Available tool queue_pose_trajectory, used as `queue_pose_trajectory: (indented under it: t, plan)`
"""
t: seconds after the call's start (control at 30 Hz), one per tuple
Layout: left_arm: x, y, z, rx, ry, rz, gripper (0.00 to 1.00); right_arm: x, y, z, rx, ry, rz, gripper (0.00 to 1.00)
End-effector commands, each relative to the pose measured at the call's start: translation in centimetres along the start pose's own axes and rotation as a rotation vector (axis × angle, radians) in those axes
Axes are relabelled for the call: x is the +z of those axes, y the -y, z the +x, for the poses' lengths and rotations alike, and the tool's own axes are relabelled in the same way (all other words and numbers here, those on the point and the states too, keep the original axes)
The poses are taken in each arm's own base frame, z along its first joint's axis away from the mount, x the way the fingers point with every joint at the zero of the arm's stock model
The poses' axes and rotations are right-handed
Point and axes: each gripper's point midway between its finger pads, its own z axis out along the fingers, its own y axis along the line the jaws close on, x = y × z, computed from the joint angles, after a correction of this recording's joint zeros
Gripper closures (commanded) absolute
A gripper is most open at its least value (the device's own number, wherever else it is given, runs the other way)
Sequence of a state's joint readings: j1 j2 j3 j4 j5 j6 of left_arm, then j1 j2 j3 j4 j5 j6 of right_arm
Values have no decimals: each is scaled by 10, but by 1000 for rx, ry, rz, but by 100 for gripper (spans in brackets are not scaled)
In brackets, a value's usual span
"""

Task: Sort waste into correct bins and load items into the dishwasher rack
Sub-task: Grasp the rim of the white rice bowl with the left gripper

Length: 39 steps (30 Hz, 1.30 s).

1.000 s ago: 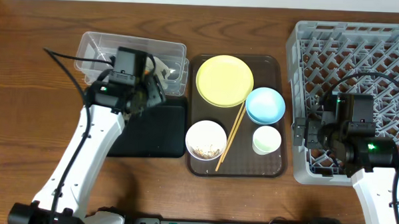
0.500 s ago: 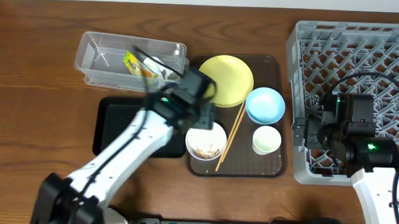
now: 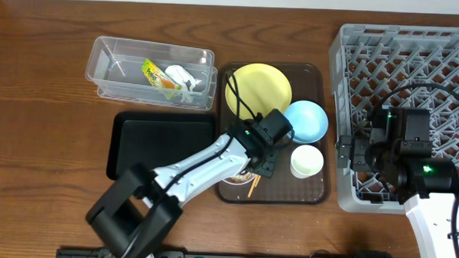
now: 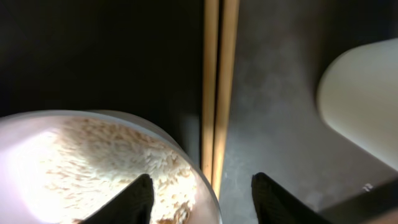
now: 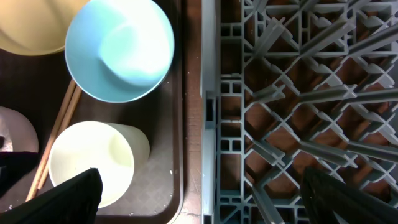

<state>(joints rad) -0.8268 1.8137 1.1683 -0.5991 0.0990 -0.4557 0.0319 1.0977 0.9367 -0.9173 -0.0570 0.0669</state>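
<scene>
- The left hand (image 4: pixel 202 185) is down over the brown serving tray (image 3: pixel 308 191). Its two dark fingers (image 4: pixel 135 198) are spread apart and grip nothing.
- The pair of wooden chopsticks (image 4: pixel 216 93) lies side by side on the tray floor. In the left wrist view it runs straight up from the gap between those fingers.
- The white bowl (image 4: pixel 18 155) sits just left of the chopsticks, its rim close beside them. One finger reaches over that rim.
- Pale rice-like crumbs (image 4: pixel 106 162) cover the bottom of the white bowl.
- The small white cup (image 3: pixel 307 161) stands on the tray on the other side of the chopsticks, near the tray's right rim.
- The light blue bowl (image 3: pixel 305 120) sits just above the cup, empty and upright.
- The round yellow plate (image 3: pixel 257 92) fills the tray's upper part, its edge at the blue bowl.
- The clear plastic tub (image 3: pixel 109 67) stands on the wooden surface (image 3: pixel 38 138), up and left of the tray. It holds the green-and-orange wrapper (image 3: pixel 156 73) and the crumpled white paper (image 3: pixel 187 83).
- The shallow black tray (image 3: pixel 160 146) lies just below the tub.
- The grey dishwasher rack (image 3: pixel 415 66) stands to the right of the brown tray.
- The right hand (image 5: pixel 205 186) hangs over the rack's left edge with its fingers wide apart, holding nothing.
</scene>
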Motion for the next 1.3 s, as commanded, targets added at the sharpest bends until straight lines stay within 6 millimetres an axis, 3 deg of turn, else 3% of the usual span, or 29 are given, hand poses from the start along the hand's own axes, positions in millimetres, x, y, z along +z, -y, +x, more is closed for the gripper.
queue_pose_trajectory:
  t: [0.0, 0.33, 0.53, 0.8, 1.1, 1.27]
  plan:
    - [4, -1, 3, -10, -9, -10, 51, -6, -4, -7, -13, 22, -15, 1]
    - [-3, 2, -2, -8, 13, 4, 52, -5, -4, -6, -13, 20, -15, 1]
    - [-15, 11, -1, -3, 16, 55, 59, -6, -4, -6, -13, 21, -15, 1]
    - [-11, 7, 15, 18, -45, 25, 60, -6, -4, -6, -13, 21, -15, 1]
    - [-4, 26, 34, 91, -70, 26, 64, -6, -4, -6, -13, 19, -15, 1]
    - [2, 13, 37, 100, -54, -46, 67, -6, -4, -6, -13, 18, -16, 1]
